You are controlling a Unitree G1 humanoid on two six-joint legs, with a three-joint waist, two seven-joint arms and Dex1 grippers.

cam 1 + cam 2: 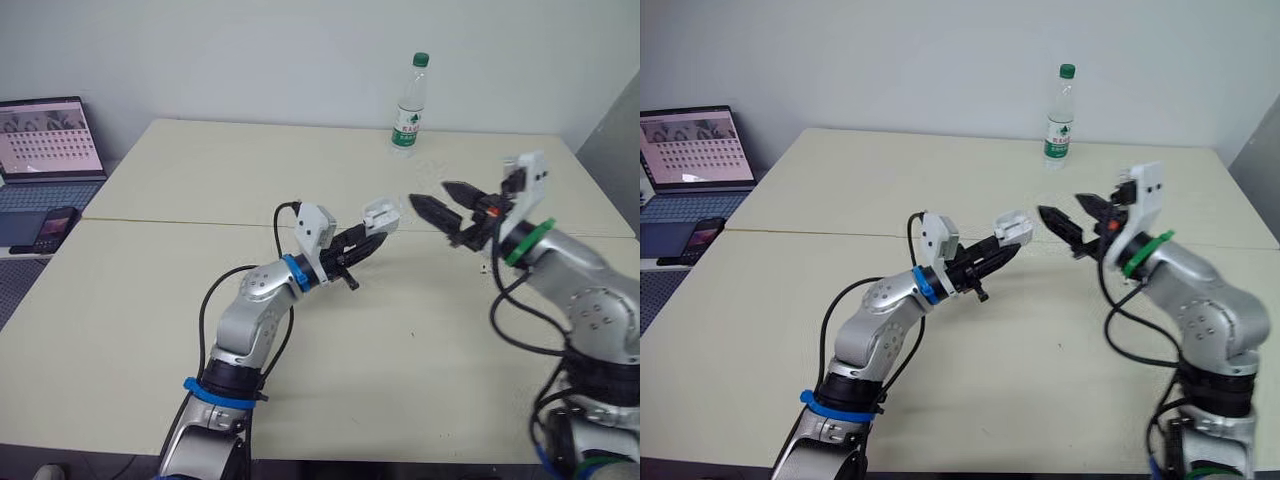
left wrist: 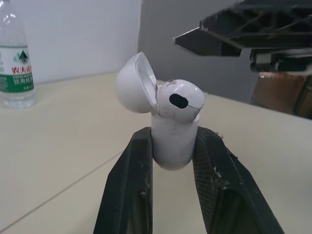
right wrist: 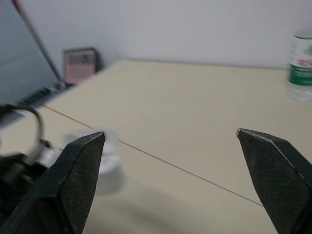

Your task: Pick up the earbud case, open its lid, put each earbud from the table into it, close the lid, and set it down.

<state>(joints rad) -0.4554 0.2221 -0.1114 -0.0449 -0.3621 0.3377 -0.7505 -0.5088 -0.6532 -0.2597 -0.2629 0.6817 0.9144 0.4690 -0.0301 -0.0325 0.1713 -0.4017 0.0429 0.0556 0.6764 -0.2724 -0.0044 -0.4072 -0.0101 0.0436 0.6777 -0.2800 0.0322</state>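
left wrist view has the left gripper (image 1: 376, 232) closed on the white earbud case (image 2: 173, 144), its two black fingers (image 2: 126, 185) pressed against the lower body of the case from either side, so the case stands upright between them. the lid (image 2: 132, 84) is swung open and tilts back to one side, and a white earbud (image 2: 180, 100) sits at the mouth of the case, its rounded head with a dark oval spot standing above the rim; how deep it is seated cannot be told. in the eye views the case is held up off the pale counter (image 1: 200, 180), above its middle and close to the seam (image 1: 180, 222) that crosses it. the right gripper (image 1: 1058, 204) hangs just beside the case on the robot's right, pointed at it but not touching, with its fingers (image 3: 73, 180) spread wide apart and nothing between them. a water bottle (image 1: 409, 105) with a green cap and label stands upright near the far edge of the counter, well apart from both grippers. off the counter's left end an open laptop (image 1: 50, 140) shows a lit screen, with a phone (image 1: 50, 228) lying just in front of it.
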